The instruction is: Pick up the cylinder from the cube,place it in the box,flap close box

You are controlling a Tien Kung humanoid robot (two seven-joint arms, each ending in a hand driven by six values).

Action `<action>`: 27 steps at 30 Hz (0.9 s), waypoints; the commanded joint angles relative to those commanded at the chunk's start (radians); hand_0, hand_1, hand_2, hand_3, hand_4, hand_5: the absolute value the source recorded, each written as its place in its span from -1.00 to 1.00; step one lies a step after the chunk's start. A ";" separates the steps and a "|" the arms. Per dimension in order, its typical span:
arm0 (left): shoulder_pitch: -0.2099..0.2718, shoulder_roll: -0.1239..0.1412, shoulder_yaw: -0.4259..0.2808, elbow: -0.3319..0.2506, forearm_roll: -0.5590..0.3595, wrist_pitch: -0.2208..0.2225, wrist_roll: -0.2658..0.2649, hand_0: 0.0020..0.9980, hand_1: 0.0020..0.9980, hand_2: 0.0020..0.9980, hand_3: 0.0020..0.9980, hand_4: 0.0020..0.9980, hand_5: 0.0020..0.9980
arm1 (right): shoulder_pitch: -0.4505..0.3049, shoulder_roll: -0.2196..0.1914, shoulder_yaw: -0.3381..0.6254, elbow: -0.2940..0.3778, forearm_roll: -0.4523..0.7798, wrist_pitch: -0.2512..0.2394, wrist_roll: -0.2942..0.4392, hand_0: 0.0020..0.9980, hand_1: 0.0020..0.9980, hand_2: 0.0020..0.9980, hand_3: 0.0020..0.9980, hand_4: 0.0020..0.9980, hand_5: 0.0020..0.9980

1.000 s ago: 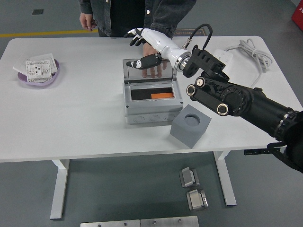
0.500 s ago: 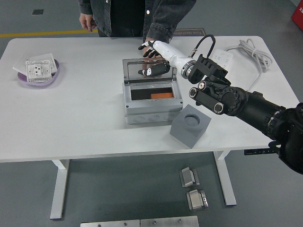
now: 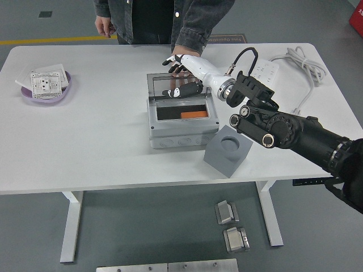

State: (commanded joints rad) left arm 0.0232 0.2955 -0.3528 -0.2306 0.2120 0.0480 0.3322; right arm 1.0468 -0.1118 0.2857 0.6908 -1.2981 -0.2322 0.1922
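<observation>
A grey box (image 3: 182,129) stands mid-table with its clear lid (image 3: 164,85) raised upright at the back. An orange cylinder (image 3: 194,115) lies inside the box. To the right front sits the grey cube (image 3: 228,151), its round socket holding nothing. My right hand (image 3: 177,76), white with black fingers, is at the lid's upper right part, with its fingers spread and the thumb in front of the lid pane. It holds nothing. A person's hand (image 3: 179,60) rests just behind the lid, mostly hidden by my hand.
A purple bowl (image 3: 45,86) with white socket plates is at the far left. A white power strip (image 3: 266,69) and its cable (image 3: 300,62) lie at the back right. The person (image 3: 153,17) stands at the far edge.
My right hand has come down and in from above the lid to rest against its top right part. The box, cylinder and cube have not moved.
</observation>
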 joint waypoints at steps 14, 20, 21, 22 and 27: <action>0.008 -0.005 -0.023 -0.001 0.012 0.000 0.000 0.49 0.48 0.40 0.63 0.63 -0.19 | -0.133 -0.109 0.142 0.229 -0.210 0.007 -0.057 0.46 0.35 0.37 0.58 0.84 -0.29; 0.010 -0.006 -0.028 0.000 0.015 0.000 -0.001 0.49 0.48 0.40 0.63 0.63 -0.19 | -0.200 -0.145 0.174 0.333 -0.267 0.014 -0.074 0.46 0.35 0.38 0.59 0.85 -0.28; 0.011 -0.006 -0.029 -0.001 0.016 0.000 -0.001 0.49 0.48 0.40 0.63 0.63 -0.19 | -0.206 -0.149 0.177 0.346 -0.275 0.014 -0.076 0.43 0.35 0.39 0.60 0.84 -0.27; 0.011 -0.007 -0.029 -0.001 0.016 0.000 -0.001 0.49 0.48 0.40 0.63 0.63 -0.19 | -0.216 -0.155 0.184 0.365 -0.286 0.014 -0.080 0.43 0.35 0.39 0.60 0.84 -0.27; 0.012 -0.007 -0.032 -0.001 0.018 0.000 -0.001 0.49 0.48 0.40 0.63 0.63 -0.20 | -0.242 -0.175 0.207 0.421 -0.314 0.013 -0.089 0.43 0.34 0.39 0.60 0.84 -0.27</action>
State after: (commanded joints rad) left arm 0.0350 0.2880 -0.3847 -0.2314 0.2302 0.0477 0.3311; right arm 0.8049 -0.2869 0.4922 1.1120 -1.6122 -0.2189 0.1028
